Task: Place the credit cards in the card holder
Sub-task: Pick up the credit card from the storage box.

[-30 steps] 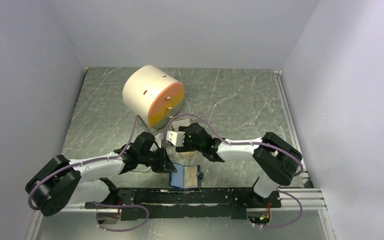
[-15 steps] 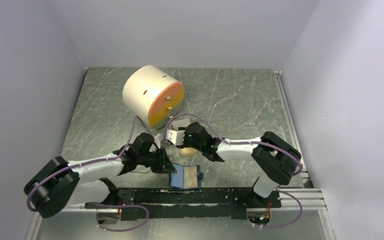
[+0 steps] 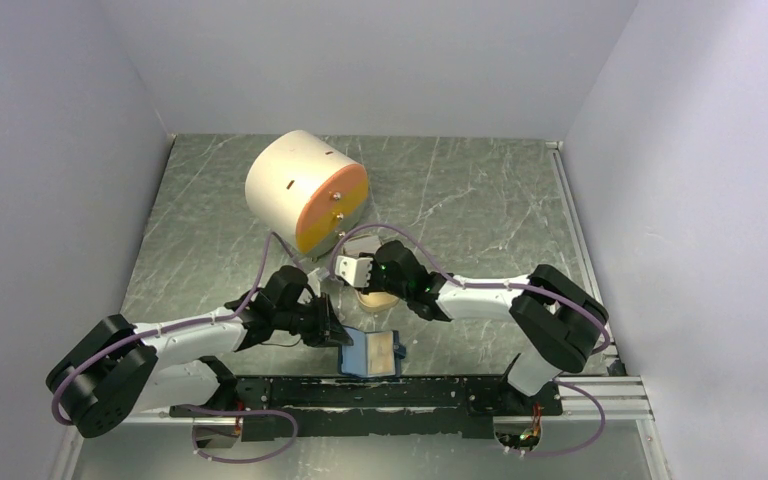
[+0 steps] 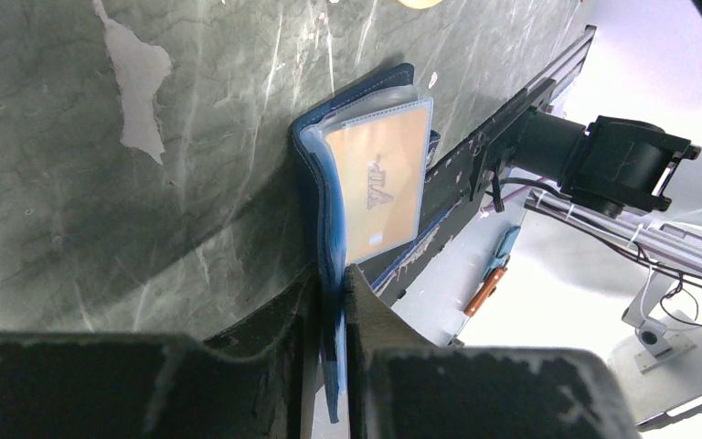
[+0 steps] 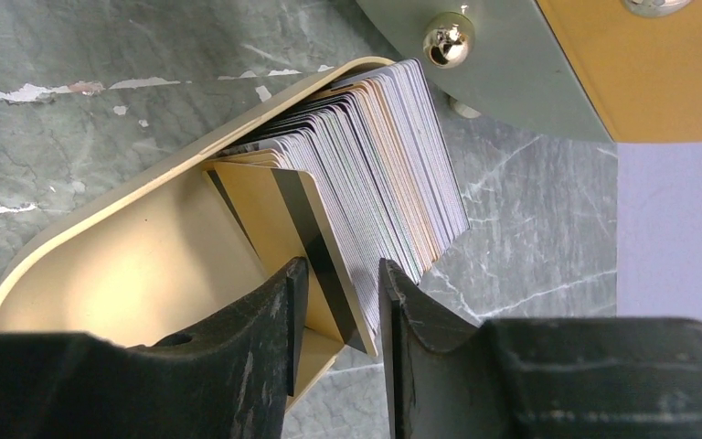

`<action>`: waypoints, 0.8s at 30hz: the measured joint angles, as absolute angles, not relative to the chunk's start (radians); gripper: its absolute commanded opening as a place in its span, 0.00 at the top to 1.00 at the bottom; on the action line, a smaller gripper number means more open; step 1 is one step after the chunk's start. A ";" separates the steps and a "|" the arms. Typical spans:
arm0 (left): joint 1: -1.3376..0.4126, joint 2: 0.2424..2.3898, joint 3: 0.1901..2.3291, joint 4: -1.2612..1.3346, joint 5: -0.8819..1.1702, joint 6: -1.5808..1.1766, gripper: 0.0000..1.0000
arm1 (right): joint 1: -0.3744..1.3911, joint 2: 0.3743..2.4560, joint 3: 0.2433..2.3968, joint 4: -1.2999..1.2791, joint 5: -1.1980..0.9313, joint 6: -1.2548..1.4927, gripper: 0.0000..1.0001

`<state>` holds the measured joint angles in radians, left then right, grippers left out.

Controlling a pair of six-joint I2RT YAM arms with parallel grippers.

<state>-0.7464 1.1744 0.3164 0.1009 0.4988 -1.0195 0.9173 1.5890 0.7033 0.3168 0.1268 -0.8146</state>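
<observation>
The card holder (image 3: 372,352), dark blue with a lighter blue inside, lies open near the front rail. A tan card shows in its clear pocket in the left wrist view (image 4: 379,178). My left gripper (image 3: 338,335) (image 4: 332,274) is shut on the holder's near edge. The credit cards (image 5: 375,165) stand as a fanned stack in the tan oval dish (image 5: 101,265) (image 3: 380,299). My right gripper (image 5: 338,274) (image 3: 352,276) is open. Its jaws straddle the lower corner of the front cards, one with a black stripe.
A big cream cylinder with an orange face (image 3: 305,190) lies just behind the dish, and its face and a metal stud show in the right wrist view (image 5: 603,64). The black front rail (image 3: 400,390) runs just in front of the card holder.
My right gripper has shifted slightly at the dish. My left gripper and the card holder have not moved.
</observation>
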 measured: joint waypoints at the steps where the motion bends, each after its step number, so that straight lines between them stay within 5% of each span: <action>1: -0.746 1.174 0.316 0.101 0.499 -1.021 0.81 | 0.917 1.589 0.706 0.312 0.126 -0.813 0.64; 24: -0.746 1.174 0.315 0.103 0.499 -1.027 0.82 | 0.896 1.571 0.755 0.203 0.090 -0.813 0.81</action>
<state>-0.7464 1.1744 0.3153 0.1028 0.4988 -1.0267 0.8963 1.5715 0.7547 0.2028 0.0898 -0.8135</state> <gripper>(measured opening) 0.185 0.248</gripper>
